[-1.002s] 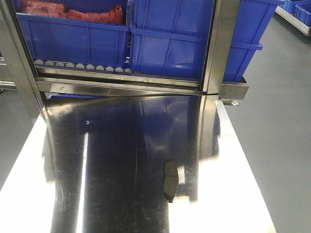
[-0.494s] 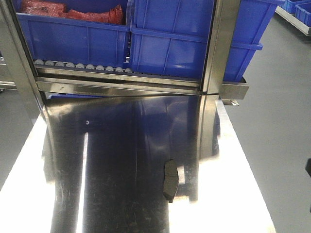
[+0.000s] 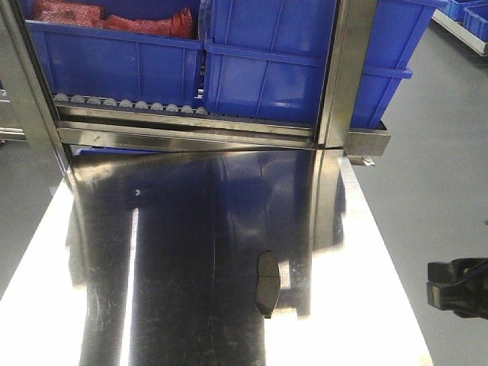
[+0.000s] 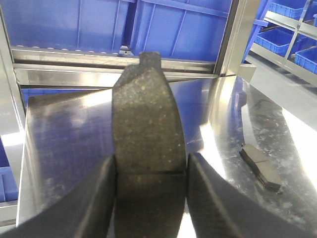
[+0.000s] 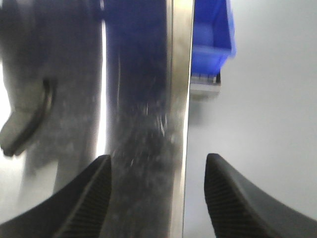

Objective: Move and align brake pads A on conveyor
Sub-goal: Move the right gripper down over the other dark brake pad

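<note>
Left wrist view: the left gripper [image 4: 151, 163] is closed partway, its two dark fingers [image 4: 99, 198] pressed against the opposite long edges of the held pad [image 4: 148, 109]. This pad is a flat, elongated, gently curved piece with a grey-brown speckled friction face turned toward the camera. A thin transverse line crosses it level with the fingertips, and a narrower dark tab closes its far end. Its long axis runs straight out from the gripper toward the blue bins [image 4: 163, 25], and it is carried above the steel table [image 4: 64, 134].

Front view: a second pad [image 3: 267, 284] lies flat on the table, right of centre and toward the near end. It is dark grey and curved, with its long axis running roughly from the near end of the table toward the rack. The left wrist view shows a centre groove across its face.

Right wrist view: the right gripper [image 5: 158, 159] stands wide open over the table's right edge with nothing between its ribbed fingers [image 5: 84, 198]. A curved dark pad shows blurred at the left margin; in the front view this gripper sits at the right border, off the table.

Setting: the table is polished stainless steel and mirrors the bins. Behind it a roller rail [image 3: 130, 103] carries the bins, one of them holding red items [image 3: 114, 19], between steel posts [image 3: 347, 69]. Grey floor [image 3: 435, 191] lies to the right
</note>
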Controlling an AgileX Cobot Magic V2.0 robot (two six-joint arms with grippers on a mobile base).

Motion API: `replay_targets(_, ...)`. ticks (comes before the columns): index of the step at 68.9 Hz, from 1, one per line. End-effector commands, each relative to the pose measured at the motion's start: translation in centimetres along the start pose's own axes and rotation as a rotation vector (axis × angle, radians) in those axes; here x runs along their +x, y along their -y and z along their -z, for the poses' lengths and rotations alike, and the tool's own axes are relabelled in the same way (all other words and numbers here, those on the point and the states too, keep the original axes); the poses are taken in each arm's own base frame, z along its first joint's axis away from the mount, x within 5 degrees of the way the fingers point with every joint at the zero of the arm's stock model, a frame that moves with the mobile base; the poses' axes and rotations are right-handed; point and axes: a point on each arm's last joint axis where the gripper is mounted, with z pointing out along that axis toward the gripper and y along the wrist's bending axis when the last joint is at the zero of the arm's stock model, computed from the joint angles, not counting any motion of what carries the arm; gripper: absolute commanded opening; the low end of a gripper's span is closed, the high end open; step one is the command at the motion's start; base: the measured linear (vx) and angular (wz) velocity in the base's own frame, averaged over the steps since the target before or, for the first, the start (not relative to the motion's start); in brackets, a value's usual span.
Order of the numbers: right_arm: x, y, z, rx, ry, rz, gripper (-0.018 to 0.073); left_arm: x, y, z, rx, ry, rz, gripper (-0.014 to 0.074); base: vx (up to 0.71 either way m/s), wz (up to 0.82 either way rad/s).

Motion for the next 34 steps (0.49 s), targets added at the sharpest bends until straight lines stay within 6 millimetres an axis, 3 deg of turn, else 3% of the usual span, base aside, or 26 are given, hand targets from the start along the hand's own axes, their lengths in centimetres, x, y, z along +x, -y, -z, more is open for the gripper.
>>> replay_targets(1, -2.2, -0.1, 0.1, -0.009, 0.006, 0.004, 0.0397, -1.6, 0.4, 0.3, 0.043, 0.101, 0.001, -0.0006, 0.00, 0.00)
replay_targets(17, -4.8, -1.1, -0.8, -0.046, -0.088, 0.042, 0.0397, -1.6, 0.4, 0.3, 0.043, 0.101, 0.001, -0.0006, 0.00, 0.00)
replay_targets(34, -6.2, -5.9, -2.6, -0.140, -0.135, 0.128, 0.0397, -1.6, 0.4, 0.3, 0.043, 0.101, 0.001, -0.0006, 0.00, 0.00)
